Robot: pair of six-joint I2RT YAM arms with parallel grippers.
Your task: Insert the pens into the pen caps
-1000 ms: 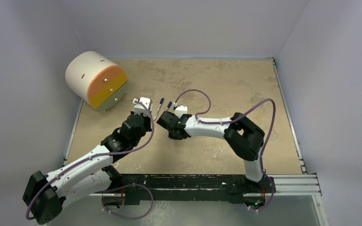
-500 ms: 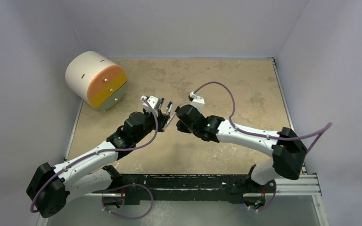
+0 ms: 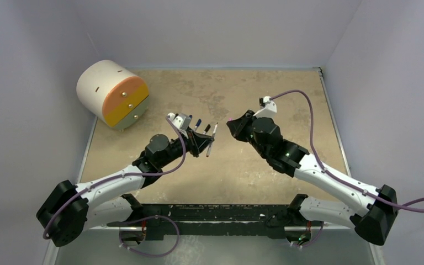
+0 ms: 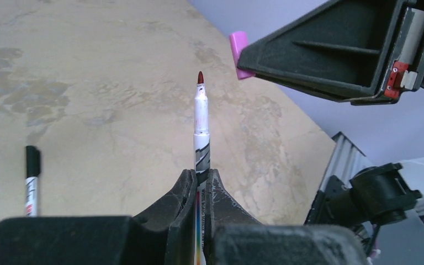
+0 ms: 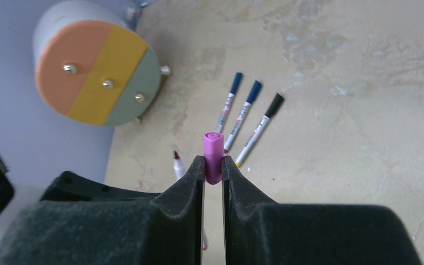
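My left gripper (image 4: 200,176) is shut on a white pen (image 4: 201,127). Its bare red tip points up and away toward a pink pen cap (image 4: 238,47). My right gripper (image 5: 213,165) is shut on that pink cap (image 5: 212,154), whose open end faces outward. From above, the left gripper (image 3: 201,144) and its pen (image 3: 212,135) sit a short gap left of the right gripper (image 3: 232,123) and the cap (image 3: 229,118). The tip and the cap are apart. Three capped pens lie on the table, two with blue caps (image 5: 236,80) (image 5: 254,87) and one with a black cap (image 5: 276,100).
A white drum (image 3: 113,94) with an orange, yellow and grey-green face lies at the table's back left by the wall. A metal rail (image 3: 337,212) runs along the near edge. Purple cables loop off both arms.
The right arm has swung right and back, carrying the pink cap off the table. The left gripper has turned right and lifted the pen, so the two grippers now face each other.
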